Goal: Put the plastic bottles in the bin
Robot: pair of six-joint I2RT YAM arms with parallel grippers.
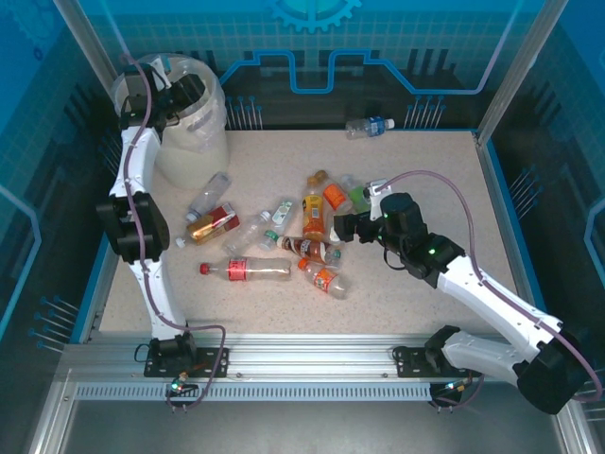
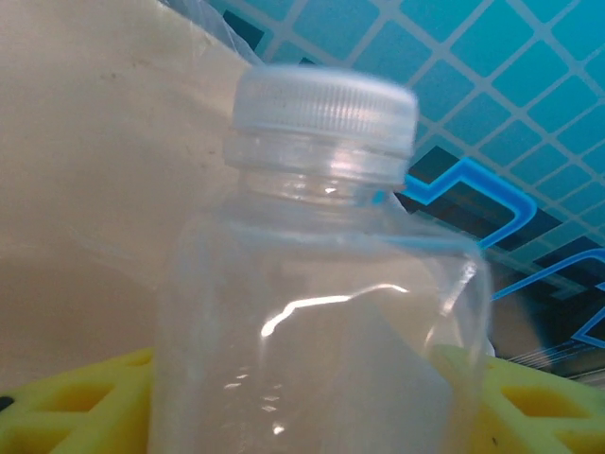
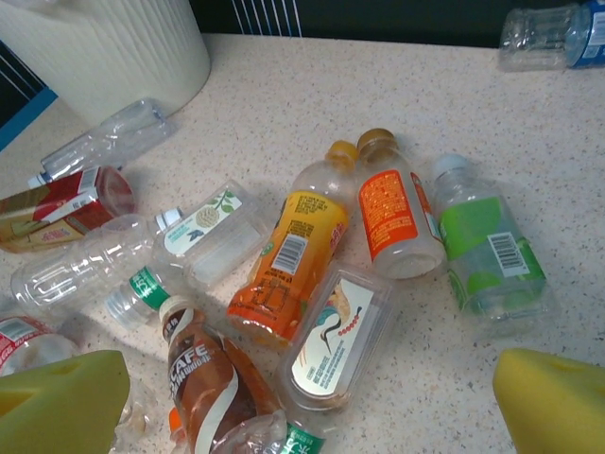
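Note:
My left gripper [image 1: 180,102] hangs over the mouth of the cream-white bin [image 1: 194,142]. In the left wrist view a clear bottle [image 2: 321,284] with a pale cap stands between its yellow fingers [image 2: 66,407]; whether they still press it I cannot tell. Several plastic bottles lie in a heap mid-table, among them an orange one [image 1: 313,203] and a red-labelled cola bottle [image 1: 248,270]. My right gripper [image 1: 345,227] hovers open at the heap's right side. Between its fingers [image 3: 558,402] lie a clear bottle with a crane label [image 3: 340,336] and a brown coffee bottle [image 3: 203,378].
One blue-labelled bottle [image 1: 369,126] lies alone at the table's back edge. A green-labelled bottle [image 3: 487,246] and an orange-labelled one [image 3: 392,208] lie side by side at the heap's back-right edge. The bin [image 3: 113,47] stands at the far left corner. Blue walls fence the table.

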